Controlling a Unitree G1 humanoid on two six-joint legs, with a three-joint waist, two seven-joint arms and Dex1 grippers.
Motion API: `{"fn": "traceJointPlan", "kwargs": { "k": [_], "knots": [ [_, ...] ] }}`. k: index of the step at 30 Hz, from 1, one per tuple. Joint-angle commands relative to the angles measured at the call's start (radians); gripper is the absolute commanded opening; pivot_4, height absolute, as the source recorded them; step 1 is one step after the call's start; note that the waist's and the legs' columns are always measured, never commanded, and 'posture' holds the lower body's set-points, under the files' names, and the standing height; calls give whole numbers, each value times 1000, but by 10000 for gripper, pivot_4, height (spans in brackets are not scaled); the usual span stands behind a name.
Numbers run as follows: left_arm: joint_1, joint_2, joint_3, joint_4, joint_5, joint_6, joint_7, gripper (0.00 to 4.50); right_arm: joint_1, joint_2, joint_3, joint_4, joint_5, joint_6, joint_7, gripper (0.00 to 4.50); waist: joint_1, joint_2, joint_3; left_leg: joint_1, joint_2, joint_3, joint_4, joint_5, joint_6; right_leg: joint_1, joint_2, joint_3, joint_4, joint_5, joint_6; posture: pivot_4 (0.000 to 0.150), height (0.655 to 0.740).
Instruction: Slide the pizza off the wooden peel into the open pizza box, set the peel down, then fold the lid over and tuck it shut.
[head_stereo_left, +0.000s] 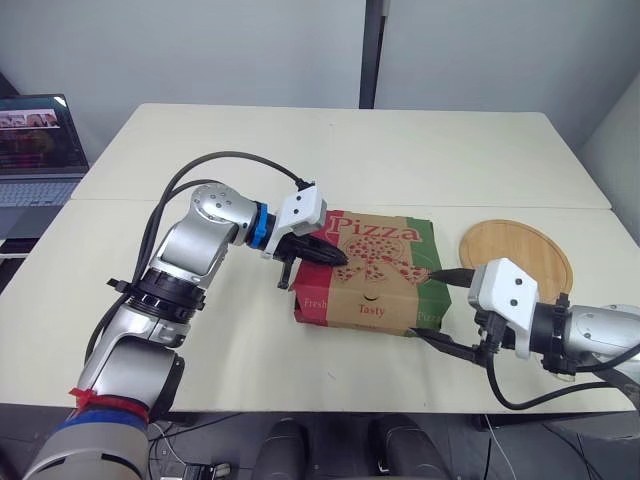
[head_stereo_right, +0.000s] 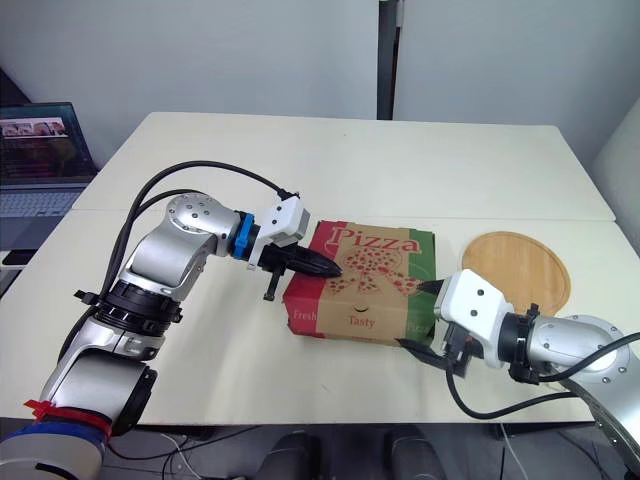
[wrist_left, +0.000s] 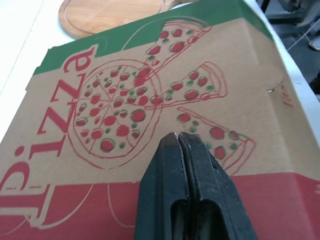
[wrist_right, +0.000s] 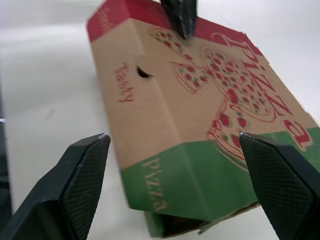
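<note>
The right gripper, with two black fingers textured in a fine diamond pattern, is nearest, at the near right of the table. Its jaws are spread wide and hold nothing. They sit just off the right end of the pizza box, one finger by the far part of that end and one by the near corner.

The flat rectangular cardboard pizza box lies in the middle of the near half of the pale cream table with its lid folded down. The lid is plain brown card with a matt surface, banded red along its left end and green along its right. It carries "Pizza" in red letters along the far edge and a red line drawing of a round pizza with loose slices dotted red and green. The near wall reads "Tasty" under a small half-moon cut-out. At the near right corner the green flap stands slightly off the base, with a dark gap beneath it.

The left gripper has its smooth black fingers pressed together, empty, with the tip resting on the left part of the lid.

The round wooden peel is pale and smooth, with a groove ringing its edge. It lies flat just right of the box.

A laptop stands open at the far left.
</note>
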Motion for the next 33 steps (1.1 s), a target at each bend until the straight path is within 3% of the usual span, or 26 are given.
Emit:
{"fn": "traceJointPlan", "kwargs": {
  "k": [1,12,20,28,33],
  "knots": [
    [7,5,6,-59,-9,-1,-8,0,-9,-4,34,13,-84,-56,-11,44629,0,0,0,0,0,0,0,0,0,0,0,0,0,0,0,1500,7400],
    [37,12,-29,-113,8,-34,-43,0,-50,43,77,87,-228,-134,-28,44629,-2,0,0,0,0,0,0,0,0,0,0,0,0,0,0,1500,7400],
    [68,22,-55,-125,48,-78,-37,0,26,49,53,89,-240,-162,9,44629,-1,0,0,0,0,0,0,0,0,0,0,0,0,0,0,1500,7400],
    [82,21,-58,-103,80,-109,-11,0,149,31,-227,32,-39,-65,123,44629,-1,0,0,1,0,0,0,0,0,1,0,0,1,0,0,1500,7400],
    [81,18,-53,-97,77,-105,-4,0,164,10,-226,95,-118,-80,87,44629,-2,0,-1,2,0,0,0,0,0,1,0,0,1,0,0,1500,7400]
  ]
}}
